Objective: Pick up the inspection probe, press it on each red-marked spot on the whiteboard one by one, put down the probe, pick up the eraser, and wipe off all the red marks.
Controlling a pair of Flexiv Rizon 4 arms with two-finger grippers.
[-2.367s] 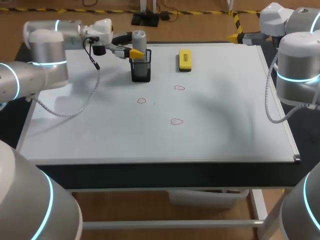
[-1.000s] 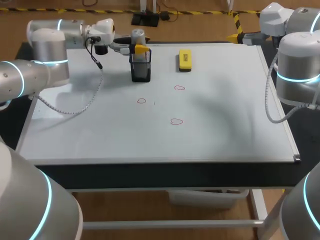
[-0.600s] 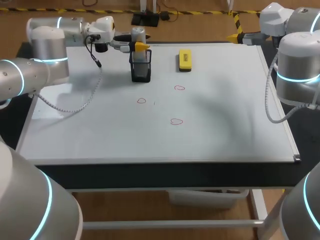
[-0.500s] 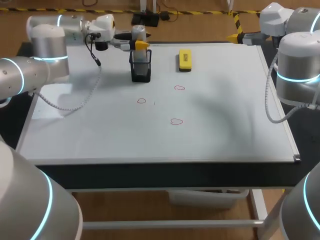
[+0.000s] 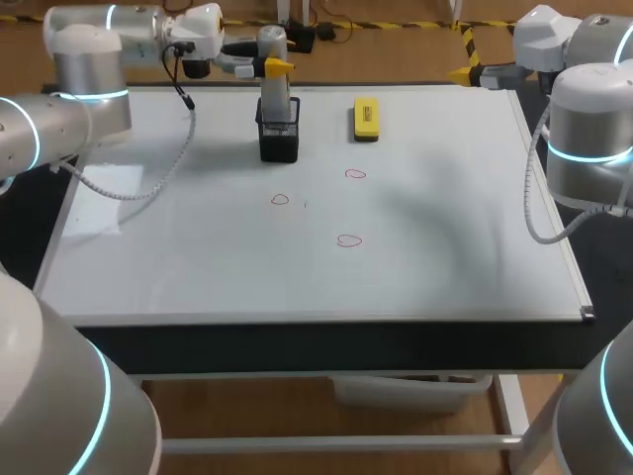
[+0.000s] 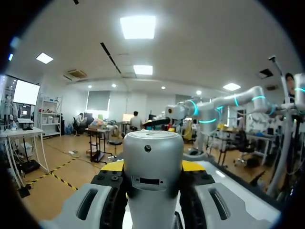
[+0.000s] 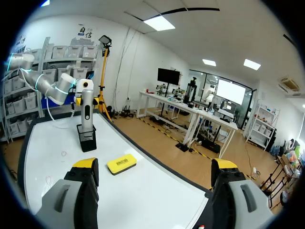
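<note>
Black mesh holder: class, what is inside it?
The lower end of the grey cylindrical probe, gripped by the left tool. The black mesh holder hides its tip.

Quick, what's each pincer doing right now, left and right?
Left pincer: closed on the inspection probe.
Right pincer: open, holding nothing.

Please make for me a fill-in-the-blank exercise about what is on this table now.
1. The left hand is shut on the inspection probe at the ___ holder.
2. The whiteboard bears ___ red marks.
3. The right hand, away from the yellow eraser, is ___.

Missing words: black; three; open.
</note>
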